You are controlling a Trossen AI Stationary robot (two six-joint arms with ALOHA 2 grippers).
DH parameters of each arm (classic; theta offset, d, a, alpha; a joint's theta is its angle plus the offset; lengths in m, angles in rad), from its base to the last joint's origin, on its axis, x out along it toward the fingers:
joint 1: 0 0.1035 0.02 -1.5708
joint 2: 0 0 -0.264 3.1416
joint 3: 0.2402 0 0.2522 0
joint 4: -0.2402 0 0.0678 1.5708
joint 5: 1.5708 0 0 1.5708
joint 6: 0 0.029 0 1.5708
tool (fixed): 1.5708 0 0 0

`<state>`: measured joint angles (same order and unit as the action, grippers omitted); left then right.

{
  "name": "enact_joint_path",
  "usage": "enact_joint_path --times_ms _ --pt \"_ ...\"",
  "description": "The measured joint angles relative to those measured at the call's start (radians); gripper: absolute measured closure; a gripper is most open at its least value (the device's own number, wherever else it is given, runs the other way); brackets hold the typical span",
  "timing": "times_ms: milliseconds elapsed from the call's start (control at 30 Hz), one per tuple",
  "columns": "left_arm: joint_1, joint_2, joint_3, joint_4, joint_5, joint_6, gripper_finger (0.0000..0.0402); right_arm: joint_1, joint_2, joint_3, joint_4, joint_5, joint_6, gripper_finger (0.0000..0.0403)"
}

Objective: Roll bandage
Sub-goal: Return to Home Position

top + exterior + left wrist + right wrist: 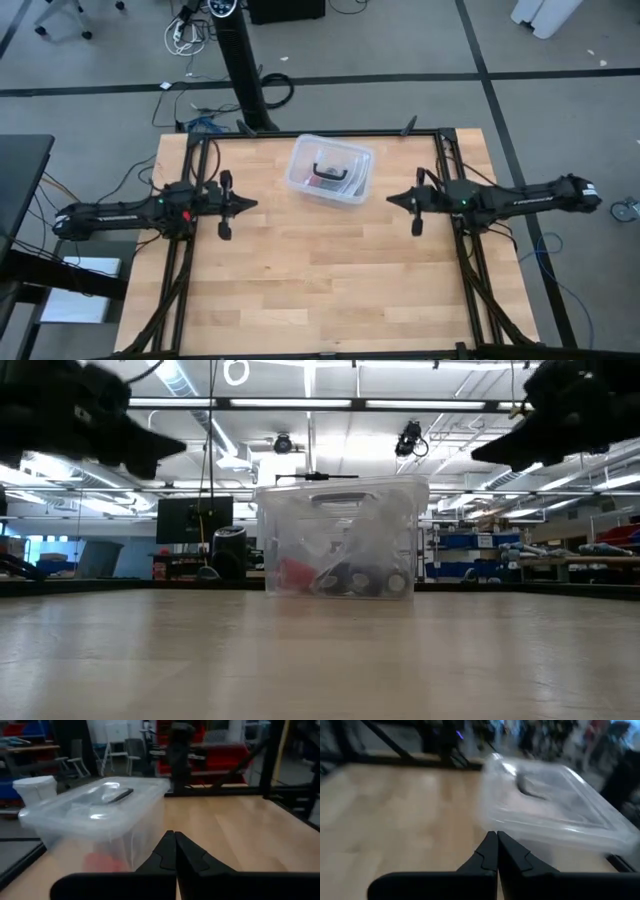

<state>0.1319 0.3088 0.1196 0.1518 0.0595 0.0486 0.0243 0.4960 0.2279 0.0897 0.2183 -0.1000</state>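
**Bandage in lidded bin, grippers shut and empty**

A red patch, probably the bandage (pixel 293 573), lay low inside the clear lidded bin (pixel 330 170) at the tabletop's (pixel 300 290) far centre. The left gripper (pixel 250 204) and right gripper (pixel 393 199) flanked the bin without touching it. Their fingers were pressed together, holding nothing.

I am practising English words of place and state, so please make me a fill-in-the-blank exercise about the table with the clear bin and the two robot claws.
1. The clear bin stands ___ the left claw and the right claw.
2. Both claws are ___ and hold nothing.
3. The bandage inside the bin is ___ in colour.
4. The bin's lid is ___, not off.
Missing words: between; shut; red; on.
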Motion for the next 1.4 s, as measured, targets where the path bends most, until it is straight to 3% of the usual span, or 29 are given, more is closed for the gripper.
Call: enact_joint_path --times_ms 67,200,533,733,933,1067,1400 --pt "-0.004 -0.004 -0.095 0.119 -0.026 -0.026 0.0401 0.026 -0.052 -0.079 0.095 -0.008 -0.001 0.0403" --pt "-0.015 -0.006 -0.105 0.091 -0.070 -0.043 0.0401 0.042 -0.168 -0.208 0.161 -0.021 0.069 0.0403" --pt "-0.067 -0.158 -0.110 -0.033 -0.098 -0.032 0.0401 0.066 -0.490 -0.193 -0.117 -0.049 0.099 0.0403" --pt "-0.085 -0.311 -0.105 -0.144 -0.106 -0.029 0.0402 0.066 -0.493 -0.137 -0.325 0.018 0.197 0.0403" --pt "-0.089 -0.310 -0.105 -0.151 -0.122 -0.027 0.0402 0.061 -0.492 -0.147 -0.279 0.055 0.161 0.0403" --pt "-0.089 -0.309 -0.106 -0.151 -0.122 -0.051 0.0401 0.055 -0.485 -0.169 -0.194 0.017 0.128 0.0403" --pt "-0.089 -0.303 -0.110 -0.138 -0.104 -0.106 0.0401 0.055 -0.482 -0.169 -0.194 0.015 0.099 0.0390"
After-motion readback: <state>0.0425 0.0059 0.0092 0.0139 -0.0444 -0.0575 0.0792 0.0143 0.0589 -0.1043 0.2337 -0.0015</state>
